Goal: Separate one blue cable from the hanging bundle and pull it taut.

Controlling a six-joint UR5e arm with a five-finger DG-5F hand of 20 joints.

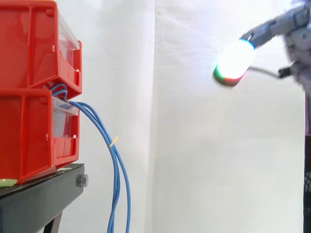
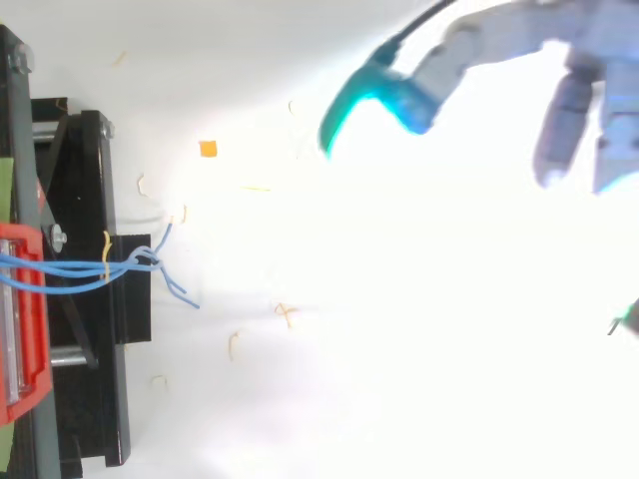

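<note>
Several blue cables (image 1: 115, 160) came out from the gap between two stacked red bins (image 1: 29, 43) at the left. They drooped clear of the edge of the black stand (image 1: 39, 194) and hung down as one loose bundle (image 1: 119, 194), out of view at the bottom. A small pale tie (image 1: 113, 142) sat on the strands partway down. From above, the cables (image 2: 80, 267) ran rightward off the bins and crossed in a loose tangle just past the stand.

The hand (image 2: 589, 40) was high at the right, well apart from the bundle. Its fingers were spread and fairly straight, with nothing in them. One fingertip pad (image 1: 234, 60) glowed white with a green and red rim.

Step judged: approach only, no strand touched or singled out yet. The next move would need travel left and down to the hanging run, then one finger slipped between strands. The tie probably keeps them close there, so lower down looked easier.

Materials:
- Cables: thin, round, smooth-jacketed, limp, likely to slide off thick pads.
- Bins: hard glossy plastic with clear fronts.
- Stand: matte black metal.
- White curtain (image 1: 204, 155): plain cloth with soft folds.
</note>
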